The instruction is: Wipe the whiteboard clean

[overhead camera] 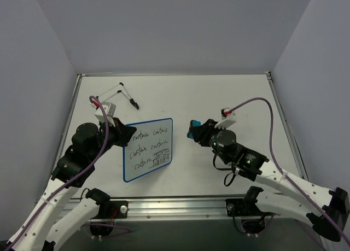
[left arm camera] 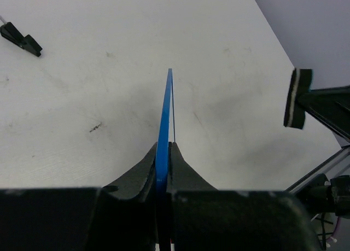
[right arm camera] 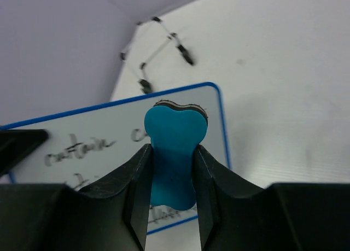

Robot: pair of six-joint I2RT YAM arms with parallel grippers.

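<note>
Surface: white and matt, with faint grey scuffs and smudges. It fills the floor of a plain booth with pale lilac-grey walls on three sides. A metal rail runs along its near edge, below the whiteboard.

Whiteboard: on the left-centre part of the surface, blue-framed, with three lines of black handwriting on its face. From the left wrist we see it edge-on as a thin blue line, with bare surface on either side. We cannot tell how steeply it tilts.

Left claw: at the whiteboard's left edge, its fingers pressed together on the blue frame, pinching it.

Right claw: to the right of the whiteboard and apart from it, squeezed onto a blue eraser. The eraser's rounded end sticks out past the fingertips, with a dark felt layer behind it. In the right wrist view the eraser points at the written face.

Wire stand: behind the whiteboard's upper left corner, lying on the surface. It has thin rods with small black clip ends. One clip end shows at the top left of the left wrist view.
</note>
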